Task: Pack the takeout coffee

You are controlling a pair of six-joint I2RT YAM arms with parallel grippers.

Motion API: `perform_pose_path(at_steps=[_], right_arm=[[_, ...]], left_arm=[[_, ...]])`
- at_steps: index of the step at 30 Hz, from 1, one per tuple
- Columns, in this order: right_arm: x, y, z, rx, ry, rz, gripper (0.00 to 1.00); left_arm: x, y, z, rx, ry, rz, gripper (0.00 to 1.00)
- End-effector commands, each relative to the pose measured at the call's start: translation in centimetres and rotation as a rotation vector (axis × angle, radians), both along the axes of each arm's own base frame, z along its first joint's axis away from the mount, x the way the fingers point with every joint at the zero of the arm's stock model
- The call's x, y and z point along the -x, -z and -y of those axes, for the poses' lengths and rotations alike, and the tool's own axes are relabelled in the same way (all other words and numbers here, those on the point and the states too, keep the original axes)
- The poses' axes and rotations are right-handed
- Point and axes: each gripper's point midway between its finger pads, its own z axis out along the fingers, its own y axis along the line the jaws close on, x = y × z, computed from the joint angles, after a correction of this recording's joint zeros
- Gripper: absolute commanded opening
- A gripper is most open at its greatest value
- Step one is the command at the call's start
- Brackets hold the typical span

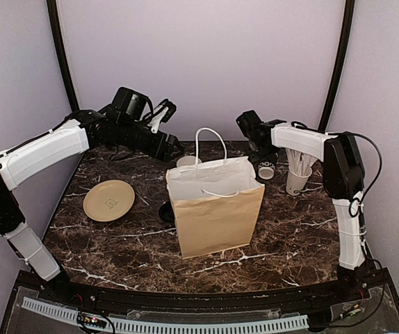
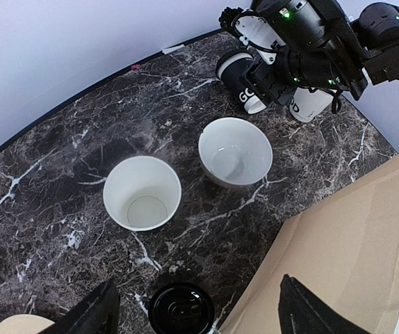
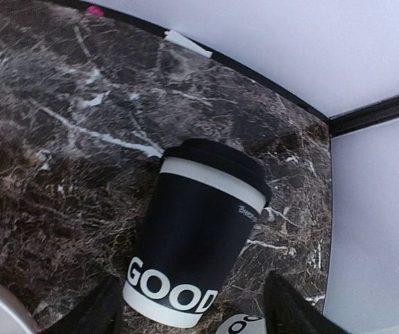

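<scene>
Tan plate (image 1: 108, 200) is sitting far left on the tabletop (image 1: 290, 236), nothing on it. Left claw (image 2: 203, 313) is hovering over the back-middle, fingers wide apart and gripping nothing.

Under it a lidless cup (image 2: 142, 193) is standing with its white inside showing nothing. It's a little apart from a second white lidless cup, which is also looking bare. Loose black lid (image 2: 181, 308) is lying flat just beside the paper bag (image 1: 217, 216), on its left.

Bag is standing upright mid-table with its mouth open. The inner wall is showing bare and the bottom is hidden, so no coffee is showing inside.

Right of the bag, the lidded cup (image 3: 199, 229), black with "GOOD" lettering, is sitting between the fingers of the right claw (image 3: 196, 307). The fingers are standing apart with a gap on one side, so straddling, not clamping. This cup is lying on its side on the tabletop.

White straw cup (image 1: 297, 179) is standing far right, holding wrapped straws.

Progress is looking early, with nothing visibly packed. The lidded cup is needing bagging; the lidless cups are likely needing their lids first, then bagging.
</scene>
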Motion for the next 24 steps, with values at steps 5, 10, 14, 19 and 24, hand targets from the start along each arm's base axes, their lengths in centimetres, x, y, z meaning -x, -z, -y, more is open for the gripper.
perform_pose_path(at_steps=[5, 10, 14, 19, 24], right_arm=[[-0.5, 2.2, 2.1, -0.003, 0.167, 0.048, 0.89], [-0.5, 3.5, 1.6, -0.039, 0.176, 0.016, 0.89], [-0.8, 4.1, 2.3, -0.062, 0.214, 0.010, 0.88], [-1.1, 5.3, 3.0, -0.073, 0.239, -0.012, 0.89], [-1.5, 7.1, 3.9, -0.086, 0.269, -0.042, 0.91]], left_arm=[[0.6, -1.7, -0.5, 0.043, 0.002, 0.034, 0.81], [0.7, -1.6, -0.5, 0.045, 0.004, 0.028, 0.81], [0.9, -1.3, -0.8, 0.040, -0.001, 0.024, 0.81], [1.0, -1.0, -0.8, 0.036, 0.000, 0.018, 0.81], [0.9, -1.2, -0.6, 0.041, 0.001, 0.020, 0.81]])
